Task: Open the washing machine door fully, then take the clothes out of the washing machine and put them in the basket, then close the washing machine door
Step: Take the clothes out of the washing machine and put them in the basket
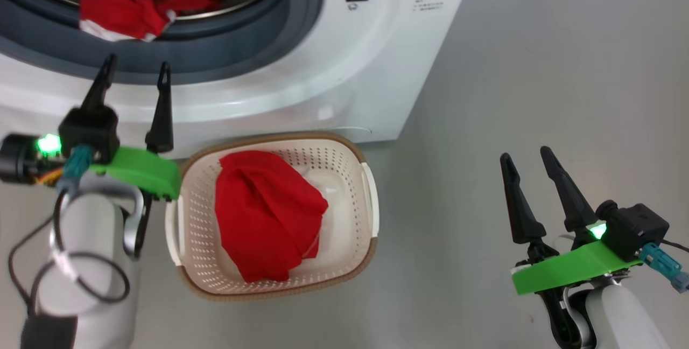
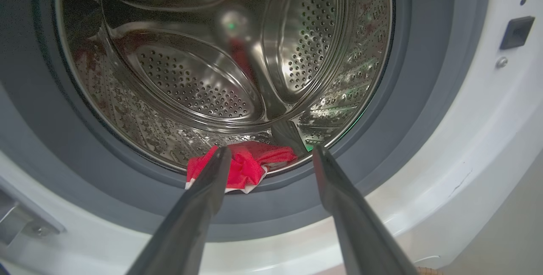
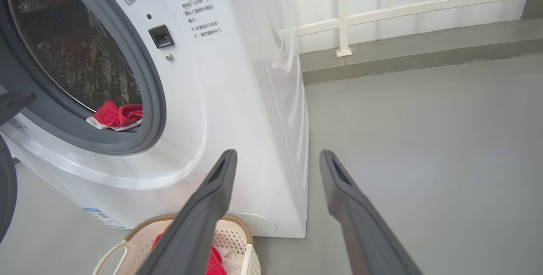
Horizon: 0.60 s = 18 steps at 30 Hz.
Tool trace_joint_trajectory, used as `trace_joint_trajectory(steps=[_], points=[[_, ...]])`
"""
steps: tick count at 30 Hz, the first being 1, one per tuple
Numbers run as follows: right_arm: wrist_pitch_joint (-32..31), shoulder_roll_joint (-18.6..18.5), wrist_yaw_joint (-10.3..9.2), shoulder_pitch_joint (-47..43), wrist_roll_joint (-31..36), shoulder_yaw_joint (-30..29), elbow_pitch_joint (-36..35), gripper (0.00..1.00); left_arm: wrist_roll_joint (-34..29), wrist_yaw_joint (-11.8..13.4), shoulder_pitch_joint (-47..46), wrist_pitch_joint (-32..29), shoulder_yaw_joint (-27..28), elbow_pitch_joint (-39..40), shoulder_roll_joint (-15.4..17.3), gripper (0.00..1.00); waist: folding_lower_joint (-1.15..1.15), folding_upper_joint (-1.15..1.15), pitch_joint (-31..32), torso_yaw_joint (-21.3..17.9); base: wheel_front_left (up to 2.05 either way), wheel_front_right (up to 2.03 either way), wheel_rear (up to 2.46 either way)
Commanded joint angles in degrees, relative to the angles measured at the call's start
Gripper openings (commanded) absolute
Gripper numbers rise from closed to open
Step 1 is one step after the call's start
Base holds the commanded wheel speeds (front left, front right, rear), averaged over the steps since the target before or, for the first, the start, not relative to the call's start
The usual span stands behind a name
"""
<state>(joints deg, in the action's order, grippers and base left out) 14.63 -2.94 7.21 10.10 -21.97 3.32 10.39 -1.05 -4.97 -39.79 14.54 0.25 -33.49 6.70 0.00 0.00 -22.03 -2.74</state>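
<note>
The left hand stands wide open and empty, its two dark fingers spread in front of the grey ring of the washing machine. In the left wrist view one finger covers part of a red garment with white trim, bunched at the lower lip of the drum. In the head view the top edge cuts this garment off. The right hand is likewise wide open, holding nothing, over the grey floor, well apart from the machine. Between the arms the basket sits on the floor just before the machine. Another red cloth is heaped inside it over something white, mostly hidden. In the right wrist view that hand's own finger hides much of the basket. A dark curved shape is cut off at that view's left edge, and I cannot tell what it is.
</note>
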Motion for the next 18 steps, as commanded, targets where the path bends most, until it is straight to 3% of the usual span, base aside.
trace_joint_trajectory(steps=[1,8,18], points=[[0.4,0.0,0.28,1.0,-1.3,1.8,-1.5,1.00,-1.4,0.7,-2.5,0.2,0.7,-1.5,2.6,1.00,0.00,0.00,-2.2,-1.9,0.00,0.00,0.00],[0.4,0.1,0.28,2.2,-2.8,2.7,-1.5,1.00,-5.0,2.9,-13.3,-3.7,-2.2,-14.6,3.9,1.00,0.00,0.00,-4.0,-3.6,0.00,0.00,0.00],[0.4,0.1,0.28,3.7,-4.2,3.5,-1.9,1.00,-7.0,5.6,-24.2,-6.9,-4.0,-26.5,6.2,1.00,0.00,0.00,-6.5,-5.7,0.00,0.00,0.00]])
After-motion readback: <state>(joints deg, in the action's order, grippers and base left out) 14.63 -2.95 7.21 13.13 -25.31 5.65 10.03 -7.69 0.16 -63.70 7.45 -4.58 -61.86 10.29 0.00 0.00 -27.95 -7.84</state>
